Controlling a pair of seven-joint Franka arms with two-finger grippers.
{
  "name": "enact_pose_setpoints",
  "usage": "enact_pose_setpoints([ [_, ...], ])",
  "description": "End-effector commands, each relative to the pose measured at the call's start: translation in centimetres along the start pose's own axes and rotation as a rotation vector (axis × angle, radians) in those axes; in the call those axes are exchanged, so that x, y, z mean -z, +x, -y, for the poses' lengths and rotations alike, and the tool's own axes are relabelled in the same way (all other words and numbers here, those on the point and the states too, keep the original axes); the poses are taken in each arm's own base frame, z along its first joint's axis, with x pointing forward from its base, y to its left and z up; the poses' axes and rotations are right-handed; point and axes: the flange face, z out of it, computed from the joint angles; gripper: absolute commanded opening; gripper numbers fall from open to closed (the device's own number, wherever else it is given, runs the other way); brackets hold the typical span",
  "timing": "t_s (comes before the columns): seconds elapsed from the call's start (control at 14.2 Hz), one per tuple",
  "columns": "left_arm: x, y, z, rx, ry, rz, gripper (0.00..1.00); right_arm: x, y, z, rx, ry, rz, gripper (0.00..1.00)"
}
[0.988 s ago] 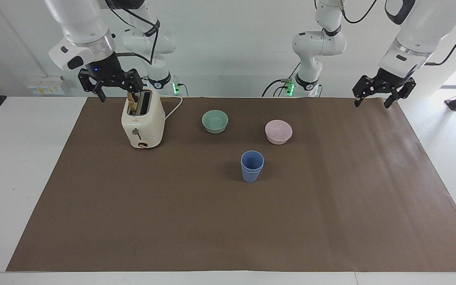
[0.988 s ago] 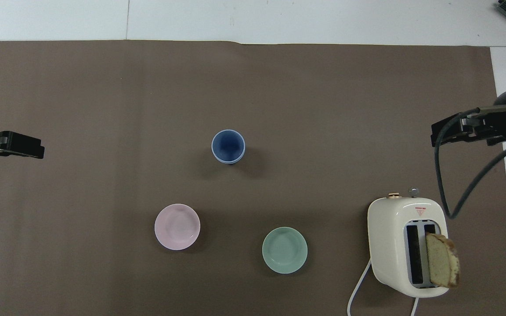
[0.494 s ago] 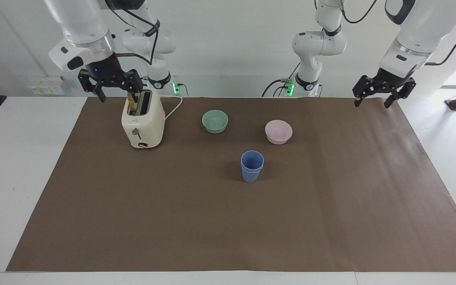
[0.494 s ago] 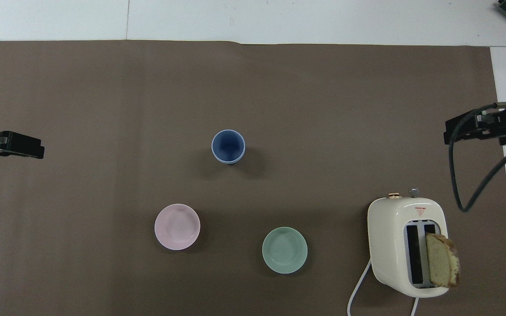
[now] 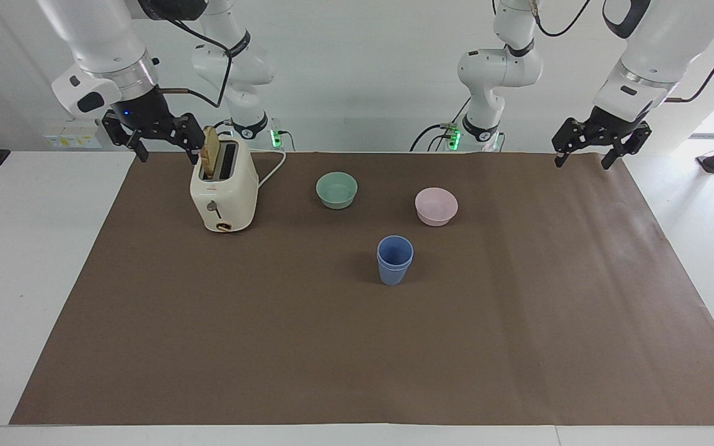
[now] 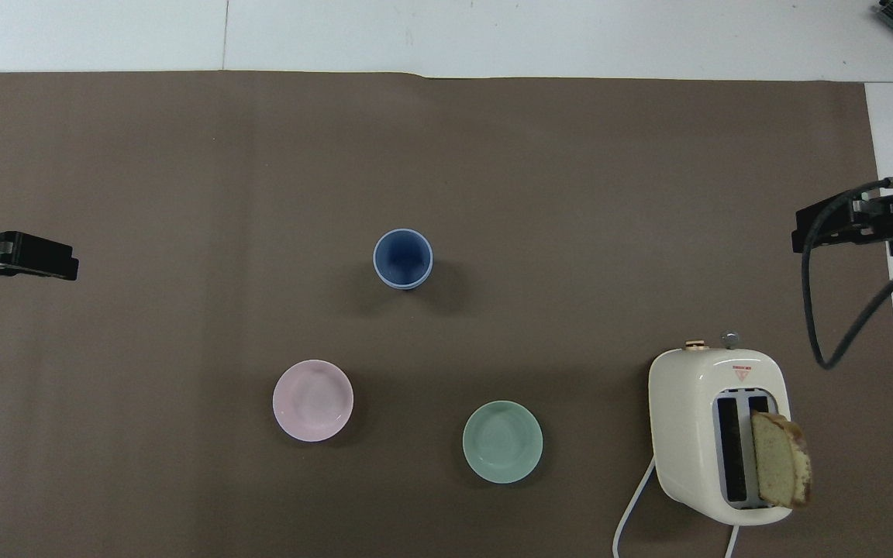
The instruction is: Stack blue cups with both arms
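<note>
The two blue cups (image 5: pixel 394 260) stand nested, one inside the other, upright near the middle of the brown paper; they also show in the overhead view (image 6: pixel 403 260). My right gripper (image 5: pixel 171 153) is open and empty, raised over the paper's edge, farther from the robots than the toaster, at the right arm's end; its tip also shows in the overhead view (image 6: pixel 830 229). My left gripper (image 5: pixel 582 162) is open and empty, raised over the paper's edge at the left arm's end, and its tip also shows in the overhead view (image 6: pixel 43 260). Both grippers are well apart from the cups.
A cream toaster (image 5: pixel 224 192) with a bread slice (image 5: pixel 211 152) in one slot stands toward the right arm's end. A mint-green bowl (image 5: pixel 336 189) and a pink bowl (image 5: pixel 436 205) sit nearer to the robots than the cups. Two small white arms (image 5: pixel 493 74) stand at the table's robot end.
My right gripper has moved a little outward toward the right arm's end of the table. The left gripper and the cups have stayed put.
</note>
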Motion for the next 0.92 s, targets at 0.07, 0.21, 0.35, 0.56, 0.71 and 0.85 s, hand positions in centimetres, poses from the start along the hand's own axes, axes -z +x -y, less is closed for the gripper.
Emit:
enact_pose_setpoints([
  [0.07, 0.7, -0.5, 0.3, -0.001, -0.01, 0.003, 1.0, -0.2, -0.5, 0.0, -0.001, 0.02, -0.011, 1.0],
  [0.21, 0.6, -0.4, 0.3, -0.001, -0.01, 0.005, 1.0, -0.1, -0.5, 0.0, 0.001, 0.02, -0.011, 1.0],
  [0.35, 0.7, -0.5, 0.3, -0.001, -0.01, 0.003, 1.0, -0.6, -0.5, 0.4, 0.005, 0.019, -0.007, 1.0],
  [0.56, 0.6, -0.4, 0.3, -0.001, -0.01, 0.003, 1.0, -1.6, -1.7, 0.9, 0.009, 0.007, -0.045, 1.0],
  [0.71, 0.6, -0.4, 0.3, -0.001, -0.01, 0.005, 1.0, -1.8, -1.8, 1.1, 0.011, 0.006, -0.051, 1.0],
  [0.85, 0.7, -0.4, 0.3, -0.001, -0.01, 0.003, 1.0, -1.9, -1.9, 1.2, 0.011, 0.005, -0.05, 1.0],
])
